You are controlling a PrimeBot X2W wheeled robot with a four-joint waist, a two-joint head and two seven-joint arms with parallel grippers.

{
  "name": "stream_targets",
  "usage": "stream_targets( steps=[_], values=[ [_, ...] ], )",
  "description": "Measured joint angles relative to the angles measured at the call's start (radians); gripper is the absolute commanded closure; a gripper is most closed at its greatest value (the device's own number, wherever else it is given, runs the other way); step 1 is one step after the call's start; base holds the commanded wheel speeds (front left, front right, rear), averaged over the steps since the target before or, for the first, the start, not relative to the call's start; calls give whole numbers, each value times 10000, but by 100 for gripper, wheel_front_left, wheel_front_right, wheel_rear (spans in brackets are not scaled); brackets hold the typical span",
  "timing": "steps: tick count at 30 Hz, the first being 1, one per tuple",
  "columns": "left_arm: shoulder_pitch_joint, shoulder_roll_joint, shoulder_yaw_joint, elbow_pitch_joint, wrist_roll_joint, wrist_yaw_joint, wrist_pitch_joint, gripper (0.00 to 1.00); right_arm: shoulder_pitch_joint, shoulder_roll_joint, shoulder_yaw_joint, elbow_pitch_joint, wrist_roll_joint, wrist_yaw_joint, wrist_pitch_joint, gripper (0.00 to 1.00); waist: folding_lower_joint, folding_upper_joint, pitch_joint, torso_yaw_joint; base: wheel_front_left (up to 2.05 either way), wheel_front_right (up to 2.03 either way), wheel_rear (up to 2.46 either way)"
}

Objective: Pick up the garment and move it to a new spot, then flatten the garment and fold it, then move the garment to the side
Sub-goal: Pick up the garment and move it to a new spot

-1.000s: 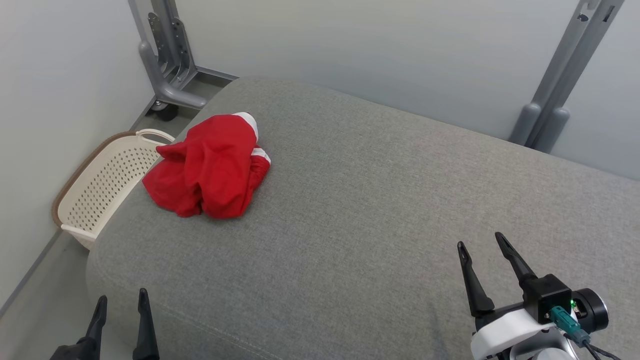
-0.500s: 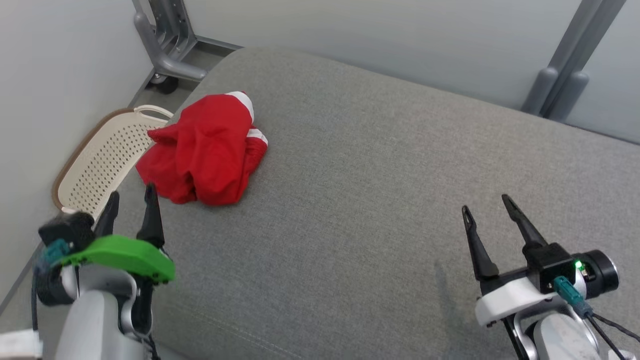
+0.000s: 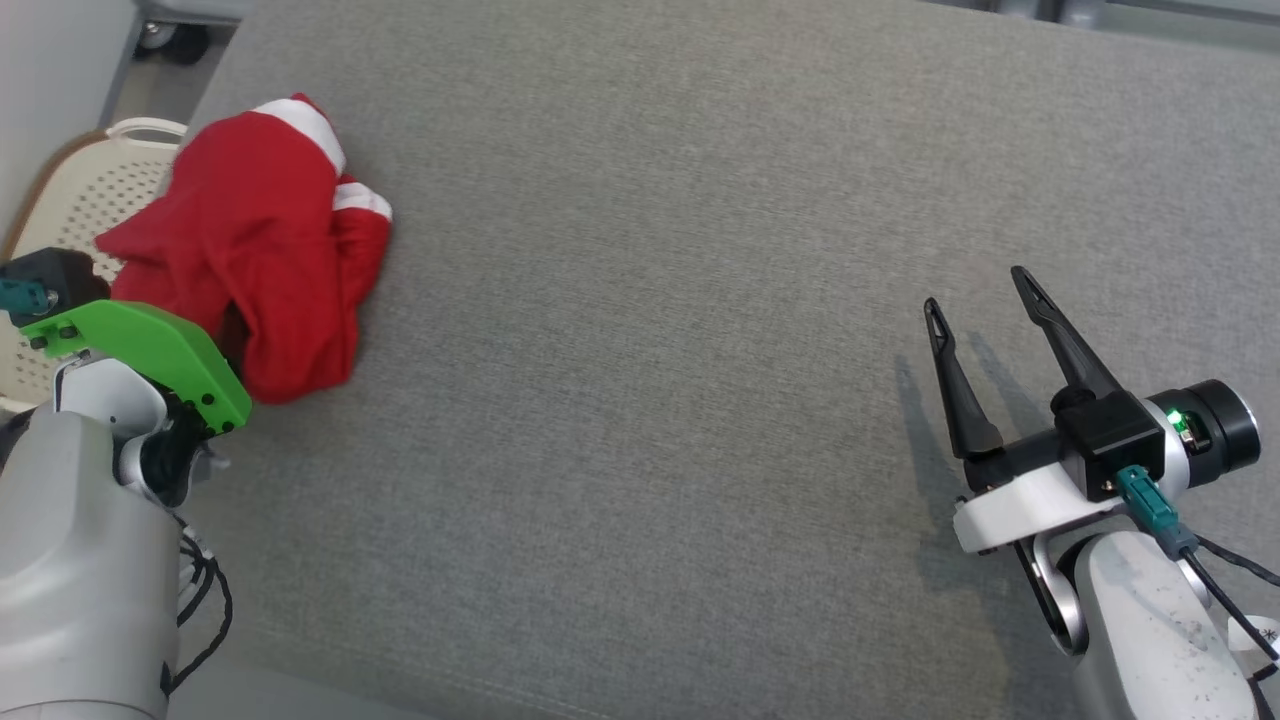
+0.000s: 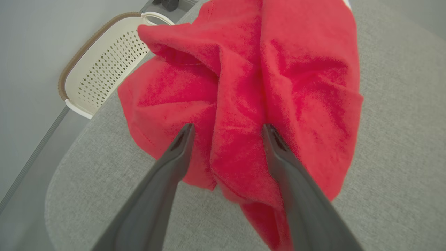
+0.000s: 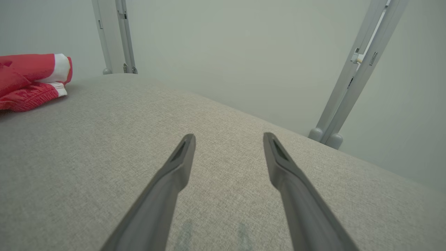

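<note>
Left wrist view: left gripper (image 4: 227,126), fingers spread, over the crumpled red garment (image 4: 306,87) near the grey cushion's (image 4: 400,139) edge.
Straddle the raised middle fold and go deep before pinching; right gripper (image 3: 974,287) hovers splayed and empty, well apart.

Crumpled red garment (image 3: 270,250) on grey cushion (image 3: 650,300)

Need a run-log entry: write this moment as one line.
stage: pre-grasp | left pincer: open over crumpled red garment | right pincer: open, empty, above grey cushion
</note>
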Motion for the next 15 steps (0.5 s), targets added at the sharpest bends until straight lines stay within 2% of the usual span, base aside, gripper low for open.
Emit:
stream_targets(
  steps=[6, 7, 8, 9, 10, 15],
  values=[
    [-409, 514, -324, 1340, -171, -36, 792, 0, -59, -88, 198, -63, -12, 0, 0, 0, 0, 0, 553, -845, 0, 0, 0],
    [-501, 550, -286, 1488, -341, -42, 918, 24, -105, -111, 173, -84, -13, 0, 0, 0, 0, 0, 632, -966, 0, 0, 0],
    [-575, 591, -301, 1559, -476, -42, 976, 56, -143, -125, 113, -117, -13, 0, 0, 0, 0, 0, 713, -1076, 0, 0, 0],
    [-658, 652, -389, 1626, -500, -42, 1007, 84, -169, -132, 29, -144, -12, 0, 0, 0, 0, 0, 797, -1174, 0, 0, 0],
    [-734, 723, -512, 1666, -499, -42, 1051, 100, -181, -142, -50, -174, -10, 0, 0, 0, 0, 0, 878, -1255, 0, 0, 0],
    [-804, 995, -1206, 1661, -690, -44, 1323, 100, -185, -58, -213, -167, 19, 0, 0, 0, -1, 0, 1092, -1610, 0, 0, 0]
  ],
)
